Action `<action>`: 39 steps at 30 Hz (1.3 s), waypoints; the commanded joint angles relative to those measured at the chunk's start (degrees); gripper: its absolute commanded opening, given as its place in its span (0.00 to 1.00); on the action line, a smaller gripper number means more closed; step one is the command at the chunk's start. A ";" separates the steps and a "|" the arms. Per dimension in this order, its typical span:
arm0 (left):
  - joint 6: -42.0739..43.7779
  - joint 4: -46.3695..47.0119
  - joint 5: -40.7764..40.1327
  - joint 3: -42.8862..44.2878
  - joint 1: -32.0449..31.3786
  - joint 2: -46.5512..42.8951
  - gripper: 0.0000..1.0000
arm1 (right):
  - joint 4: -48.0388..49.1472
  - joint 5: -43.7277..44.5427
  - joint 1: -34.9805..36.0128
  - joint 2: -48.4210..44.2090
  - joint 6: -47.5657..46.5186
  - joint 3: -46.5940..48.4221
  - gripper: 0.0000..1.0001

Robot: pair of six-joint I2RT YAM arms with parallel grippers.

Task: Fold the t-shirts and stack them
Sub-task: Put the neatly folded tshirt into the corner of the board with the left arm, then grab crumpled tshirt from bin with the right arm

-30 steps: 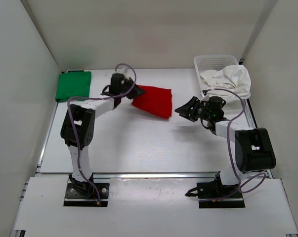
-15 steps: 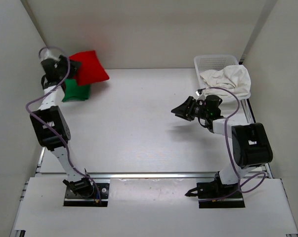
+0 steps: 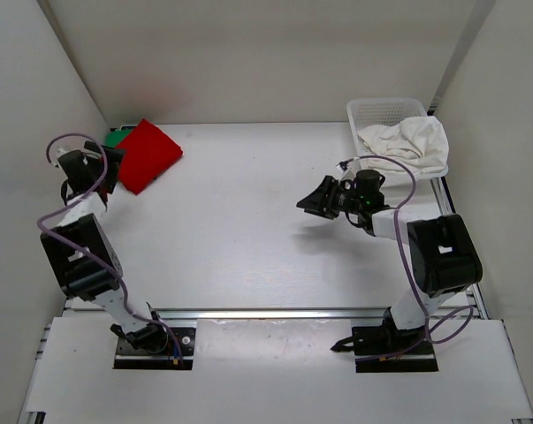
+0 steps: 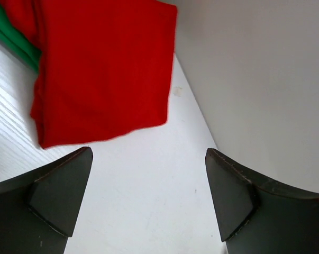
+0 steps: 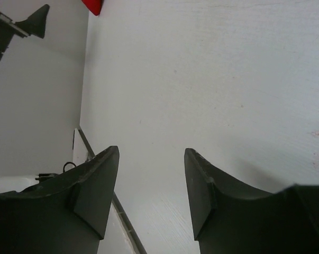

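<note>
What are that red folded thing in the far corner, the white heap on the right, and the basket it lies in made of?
Red t-shirt: seemingly soft matte cloth; its folded edges look rounded and layered. White t-shirt: looks like similar cloth, crumpled in limp folds. Basket: probably rigid white plastic, with a fine mesh wall and a smooth rim.

Before me the white table point(image 3: 248, 221) carries a green shirt point(image 3: 114, 136) in its far left corner, a red shirt point(image 3: 148, 155) overlapping it, and a mesh basket point(image 3: 385, 104) far right.
</note>
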 commanded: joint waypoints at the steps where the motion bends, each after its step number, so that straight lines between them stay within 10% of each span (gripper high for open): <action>1: -1.32 4.57 -3.26 -4.94 -4.25 -7.37 0.99 | -0.69 3.43 1.65 -3.05 -2.63 1.84 0.51; 7: 1.75 8.53 -6.16 -9.35 -24.87 -12.56 0.99 | -13.31 15.27 8.15 -4.81 -8.60 11.06 0.03; 16: 13.61 7.83 -8.54 -9.17 -64.17 -9.94 0.99 | -34.59 32.87 -3.78 -3.67 -17.92 35.30 0.01; 18: 14.59 8.79 -6.10 -10.39 -70.86 -7.65 0.99 | -37.59 36.57 -10.09 -0.86 -19.42 38.30 0.07; 19: 14.77 9.15 -4.51 -11.27 -72.11 -6.43 0.98 | -38.65 38.06 -51.37 1.41 -19.60 40.84 0.08; 20: 15.29 9.24 -3.97 -11.54 -74.21 -5.20 0.99 | -40.58 38.51 -14.71 2.30 -20.64 42.08 0.09; 27: 15.73 11.78 1.74 -17.34 -80.03 -2.99 0.98 | -50.33 39.49 -22.24 18.45 -28.46 60.01 0.43; 39: 14.33 16.17 5.53 -23.76 -78.18 -4.92 0.98 | -61.96 49.32 -19.97 46.07 -34.02 92.98 0.49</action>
